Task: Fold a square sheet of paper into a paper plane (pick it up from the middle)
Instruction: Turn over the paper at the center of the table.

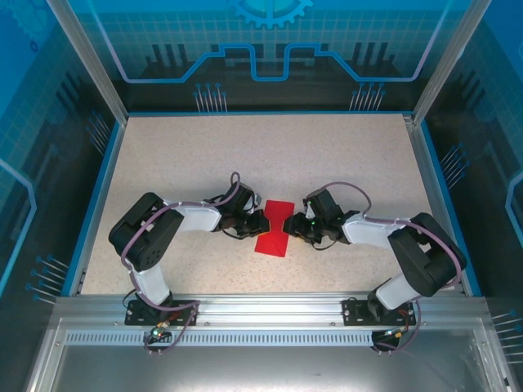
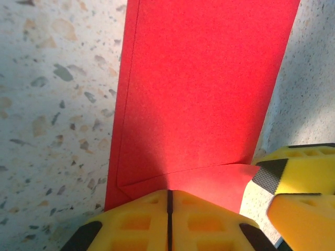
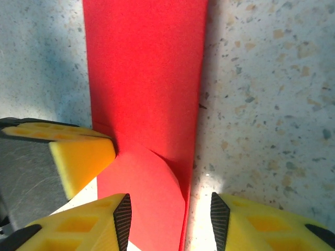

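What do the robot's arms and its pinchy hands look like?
The left arm and the right arm are both made of chunky black and white parts, with thin greyish cables looping along them. The left gripper and the right gripper have bright yellow fingers with little square hollows, and black ridged pads at the tips.

The red square sheet of paper (image 1: 272, 242) lies folded on the speckled table (image 1: 196, 155), middle partly covered by the grippers.

No words, labels, brands or numbers can be read. The 1 sign-like mark is a blue gear emblem (image 1: 270, 8) on the back wall panel (image 1: 270, 57), far ahead of the left gripper (image 1: 261, 222) and right gripper (image 1: 288, 226).
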`<state>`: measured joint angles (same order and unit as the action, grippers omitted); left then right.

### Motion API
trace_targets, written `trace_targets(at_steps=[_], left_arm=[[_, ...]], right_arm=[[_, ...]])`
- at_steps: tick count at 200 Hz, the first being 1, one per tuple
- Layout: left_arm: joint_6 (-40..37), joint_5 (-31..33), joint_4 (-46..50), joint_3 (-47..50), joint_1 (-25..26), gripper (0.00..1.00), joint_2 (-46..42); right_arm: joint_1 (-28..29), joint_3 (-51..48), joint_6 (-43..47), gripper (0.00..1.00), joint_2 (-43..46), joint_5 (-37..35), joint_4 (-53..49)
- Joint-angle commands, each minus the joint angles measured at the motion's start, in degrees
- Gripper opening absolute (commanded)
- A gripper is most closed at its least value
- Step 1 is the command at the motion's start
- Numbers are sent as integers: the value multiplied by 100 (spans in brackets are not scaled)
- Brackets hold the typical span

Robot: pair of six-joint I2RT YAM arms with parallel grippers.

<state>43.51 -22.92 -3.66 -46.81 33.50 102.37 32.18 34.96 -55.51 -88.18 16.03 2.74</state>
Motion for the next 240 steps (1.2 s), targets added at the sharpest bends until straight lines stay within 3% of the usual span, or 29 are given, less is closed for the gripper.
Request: trace_targets(at_steps=[1, 140, 240], left_arm=[[-61, 149, 199, -109, 15, 8, -24], [-56, 147, 226, -92, 1, 8, -58], [193, 20, 13, -41, 8, 10, -352]], right_arm=[[-72, 161, -30, 47, -218, 238, 299], [-37, -211, -155, 43, -218, 672, 1004], [60, -365, 95, 25, -164, 870, 1510]])
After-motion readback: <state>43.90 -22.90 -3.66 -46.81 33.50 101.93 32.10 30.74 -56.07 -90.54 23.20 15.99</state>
